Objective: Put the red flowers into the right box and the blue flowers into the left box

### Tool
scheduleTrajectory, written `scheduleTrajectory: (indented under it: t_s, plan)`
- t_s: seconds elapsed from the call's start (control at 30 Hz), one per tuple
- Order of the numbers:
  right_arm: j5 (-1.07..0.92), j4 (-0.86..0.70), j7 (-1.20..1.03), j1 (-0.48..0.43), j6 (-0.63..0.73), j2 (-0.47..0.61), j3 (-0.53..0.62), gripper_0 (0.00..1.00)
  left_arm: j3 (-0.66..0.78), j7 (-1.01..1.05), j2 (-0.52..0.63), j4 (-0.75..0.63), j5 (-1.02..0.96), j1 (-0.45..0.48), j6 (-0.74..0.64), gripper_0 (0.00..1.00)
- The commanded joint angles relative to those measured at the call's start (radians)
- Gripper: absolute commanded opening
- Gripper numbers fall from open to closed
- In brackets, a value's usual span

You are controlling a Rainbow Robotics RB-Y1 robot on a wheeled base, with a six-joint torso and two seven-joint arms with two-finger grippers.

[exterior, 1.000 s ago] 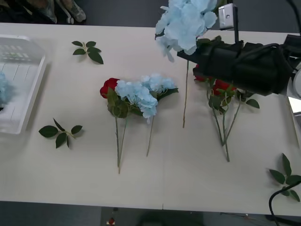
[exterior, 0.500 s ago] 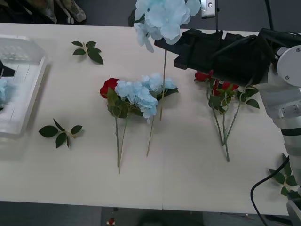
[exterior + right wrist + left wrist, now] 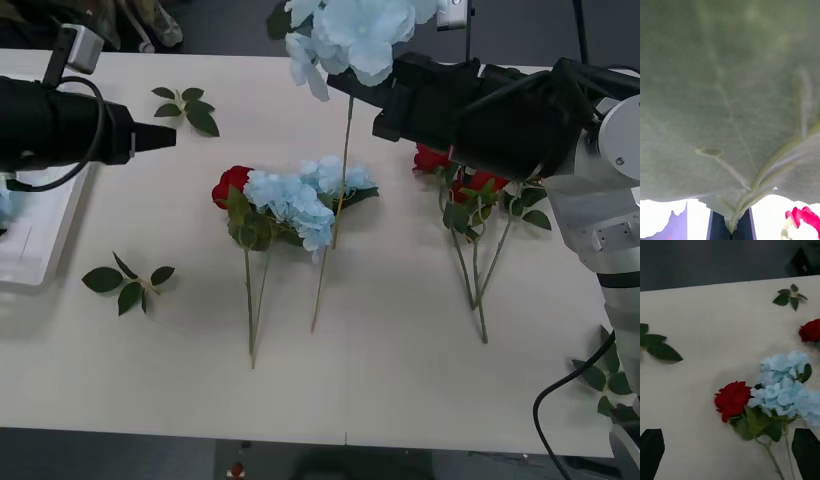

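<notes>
My right gripper is shut on the stem of a pale blue flower, held high over the table's middle with the stem hanging down. In the right wrist view a large green leaf covers nearly everything above that gripper. More blue flowers lie mid-table beside a red rose. Other red flowers lie under the right arm. My left gripper is open above the table, left of the pile, facing the rose and the blue clusters. The left box sits at the far left, partly under the left arm. The right box is out of view.
Loose green leaf sprigs lie at the back left, the front left and the front right corner. Bare tabletop stretches along the front edge.
The right gripper carried the blue flower leftward, now hanging over the middle pile. The left arm swung in from the left across the box toward the pile.
</notes>
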State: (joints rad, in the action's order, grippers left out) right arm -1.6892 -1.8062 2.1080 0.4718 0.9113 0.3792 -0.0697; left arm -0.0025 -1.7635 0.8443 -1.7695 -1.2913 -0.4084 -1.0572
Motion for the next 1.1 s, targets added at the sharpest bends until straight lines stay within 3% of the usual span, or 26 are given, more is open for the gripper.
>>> scheduleTrajectory:
  t_s: [0.03,0.27,0.57,1.1]
  plan:
    - [0.014,-0.03,0.029,0.016,-0.002,-0.037,0.01,0.0,0.07,-0.175,-0.091,-0.081,-0.039,0.082,0.009,1.0]
    - [0.042,-0.03,0.032,0.016,-0.003,-0.06,0.002,0.0,0.087,-0.332,-0.246,-0.189,-0.062,0.181,0.009,1.0]
    - [0.056,-0.03,0.033,0.016,-0.003,-0.085,-0.007,0.0,0.016,-0.484,-0.421,-0.194,-0.046,0.186,-0.003,1.0]
    - [0.069,-0.03,0.041,0.018,-0.094,-0.1,-0.094,0.0,-0.096,-0.481,-0.442,-0.206,-0.069,0.168,-0.037,1.0]
